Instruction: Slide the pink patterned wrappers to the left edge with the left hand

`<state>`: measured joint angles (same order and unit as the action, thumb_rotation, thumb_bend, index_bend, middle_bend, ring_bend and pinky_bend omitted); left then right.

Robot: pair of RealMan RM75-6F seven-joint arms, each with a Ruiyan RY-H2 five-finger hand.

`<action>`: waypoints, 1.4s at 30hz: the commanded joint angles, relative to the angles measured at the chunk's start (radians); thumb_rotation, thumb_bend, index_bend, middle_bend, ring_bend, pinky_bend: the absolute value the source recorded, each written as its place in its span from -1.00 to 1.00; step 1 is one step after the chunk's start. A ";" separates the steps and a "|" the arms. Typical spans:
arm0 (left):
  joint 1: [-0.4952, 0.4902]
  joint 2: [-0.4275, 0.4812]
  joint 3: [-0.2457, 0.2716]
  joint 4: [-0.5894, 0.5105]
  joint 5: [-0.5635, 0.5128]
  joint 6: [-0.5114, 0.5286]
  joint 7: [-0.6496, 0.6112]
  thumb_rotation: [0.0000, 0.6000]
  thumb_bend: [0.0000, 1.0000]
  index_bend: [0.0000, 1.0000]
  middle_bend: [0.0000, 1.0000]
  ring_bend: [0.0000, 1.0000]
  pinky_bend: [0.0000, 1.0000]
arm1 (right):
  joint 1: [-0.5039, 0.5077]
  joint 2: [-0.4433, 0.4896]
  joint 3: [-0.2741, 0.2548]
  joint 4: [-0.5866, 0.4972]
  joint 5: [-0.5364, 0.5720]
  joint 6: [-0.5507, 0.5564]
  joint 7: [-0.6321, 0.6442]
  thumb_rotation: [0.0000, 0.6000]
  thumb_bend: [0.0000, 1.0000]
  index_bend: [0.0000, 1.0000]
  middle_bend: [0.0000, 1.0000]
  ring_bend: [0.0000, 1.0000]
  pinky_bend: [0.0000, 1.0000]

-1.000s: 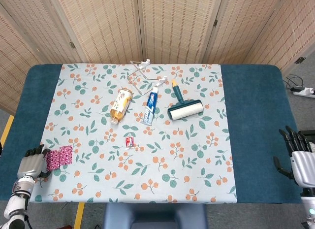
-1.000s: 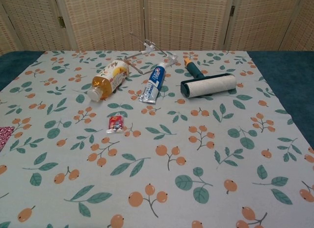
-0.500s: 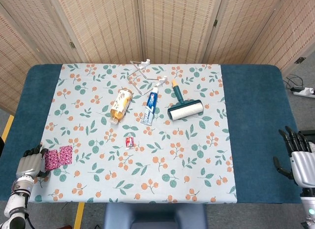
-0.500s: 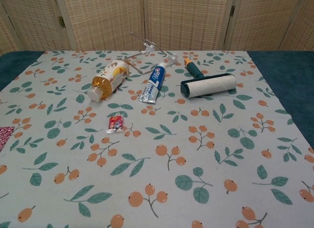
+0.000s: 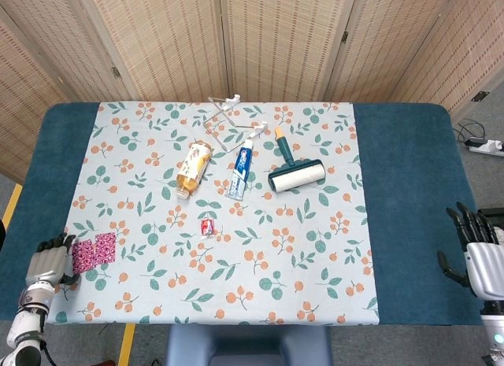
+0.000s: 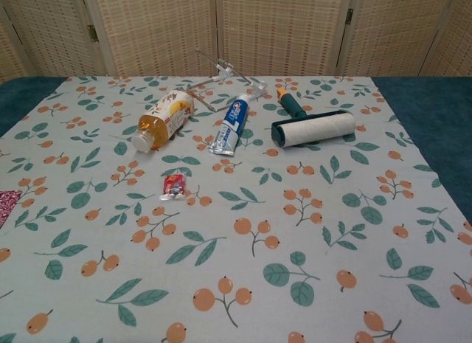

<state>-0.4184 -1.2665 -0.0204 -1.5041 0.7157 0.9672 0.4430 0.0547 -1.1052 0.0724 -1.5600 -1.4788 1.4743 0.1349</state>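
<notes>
Pink patterned wrappers (image 5: 94,250) at front-left of the surface (image 5: 402,185), long axis left-right, just right of left hand (image 5: 49,263). Fingers curled, seemingly touching the near wrapper edge; grip unclear. Right hand (image 5: 476,252) spread, far off.

The setting was a staged test area: a worktop (image 5: 402,193) under blue cloth and a floral cover (image 5: 299,248), woven folding screens (image 5: 283,43) enclosing it, a power strip (image 5: 487,146) on the floor.

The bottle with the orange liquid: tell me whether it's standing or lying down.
Lying down. The bottle rests on its side on the floral cloth, cap end toward the near-left, beside the toothpaste tube.
</notes>
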 commanded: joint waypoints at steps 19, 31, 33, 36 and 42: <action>-0.073 -0.001 0.005 -0.069 0.145 -0.045 0.019 1.00 -0.29 -0.92 -1.00 -1.00 -1.00 | -0.003 -0.003 -0.002 0.006 0.004 -0.002 0.005 1.00 -0.08 -1.00 -1.00 -1.00 -1.00; -0.097 -0.015 0.024 -0.056 0.075 -0.056 0.054 1.00 -0.29 -0.92 -1.00 -1.00 -1.00 | -0.005 -0.001 -0.001 0.001 0.007 0.000 -0.001 1.00 -0.09 -1.00 -1.00 -1.00 -1.00; -0.099 -0.020 0.027 -0.049 0.068 -0.052 0.058 1.00 -0.29 -0.93 -1.00 -1.00 -1.00 | -0.004 -0.002 -0.001 0.001 0.006 -0.001 -0.001 1.00 -0.09 -1.00 -1.00 -1.00 -1.00; -0.101 -0.023 0.029 -0.042 0.058 -0.053 0.060 1.00 -0.29 -0.93 -1.00 -1.00 -1.00 | -0.003 -0.002 -0.001 0.001 0.007 -0.003 -0.003 1.00 -0.09 -1.00 -1.00 -1.00 -1.00; -0.107 -0.032 0.032 -0.029 0.047 -0.049 0.062 1.00 -0.29 -0.91 -1.00 -1.00 -1.00 | -0.003 -0.001 -0.001 -0.001 0.007 -0.003 -0.005 1.00 -0.09 -1.00 -1.00 -1.00 -1.00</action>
<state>-0.5247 -1.2975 0.0112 -1.5350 0.7633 0.9168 0.5051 0.0515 -1.1065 0.0719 -1.5613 -1.4716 1.4710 0.1298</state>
